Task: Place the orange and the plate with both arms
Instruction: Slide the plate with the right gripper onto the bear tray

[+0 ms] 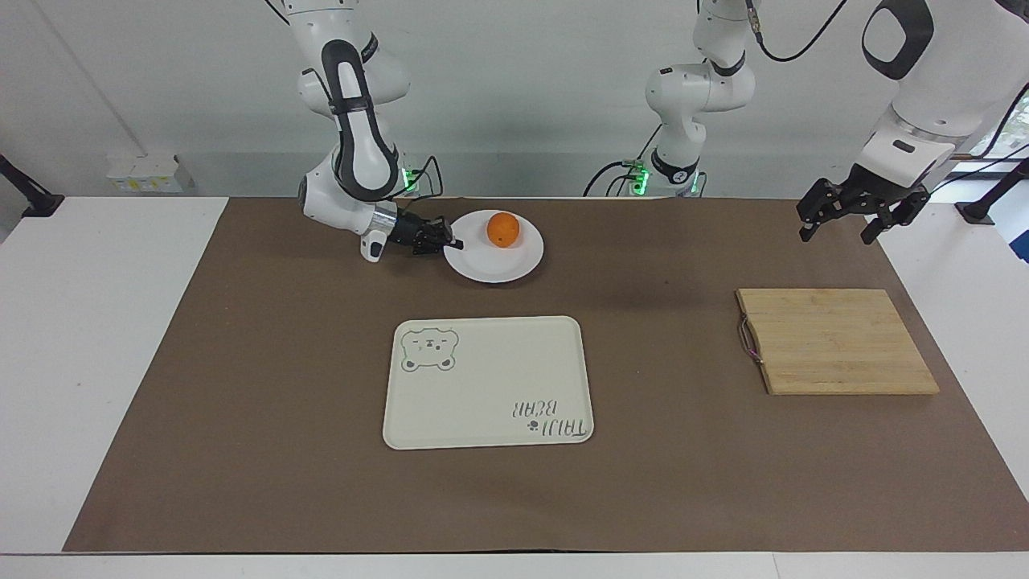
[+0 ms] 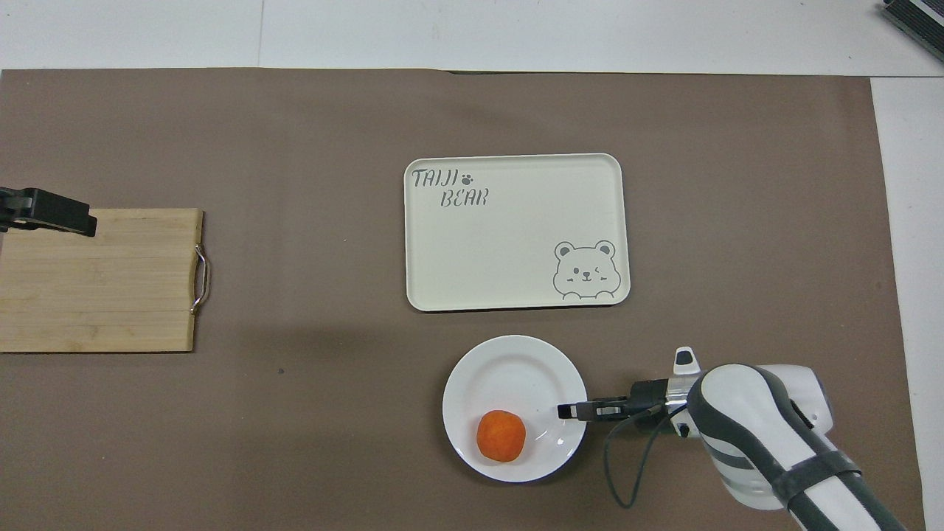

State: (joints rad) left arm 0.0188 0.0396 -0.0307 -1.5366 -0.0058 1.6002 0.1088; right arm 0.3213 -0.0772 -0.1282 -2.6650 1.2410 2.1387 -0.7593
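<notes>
The orange [image 1: 502, 229] [image 2: 501, 436] lies on the white plate [image 1: 498, 267] [image 2: 516, 372], on the part nearer the robots. My right gripper [image 1: 457, 244] [image 2: 564, 411] is shut on the plate's rim at the side toward the right arm's end of the table. It comes in low and nearly level, and the plate rests on the brown mat. My left gripper [image 1: 836, 236] hangs open and empty in the air over the mat at the left arm's end, above the edge of the cutting board farthest from the robots.
A cream bear tray [image 1: 490, 386] [image 2: 516, 243] lies mid-table, farther from the robots than the plate. A wooden cutting board [image 1: 836, 342] [image 2: 96, 280] with a metal handle lies toward the left arm's end.
</notes>
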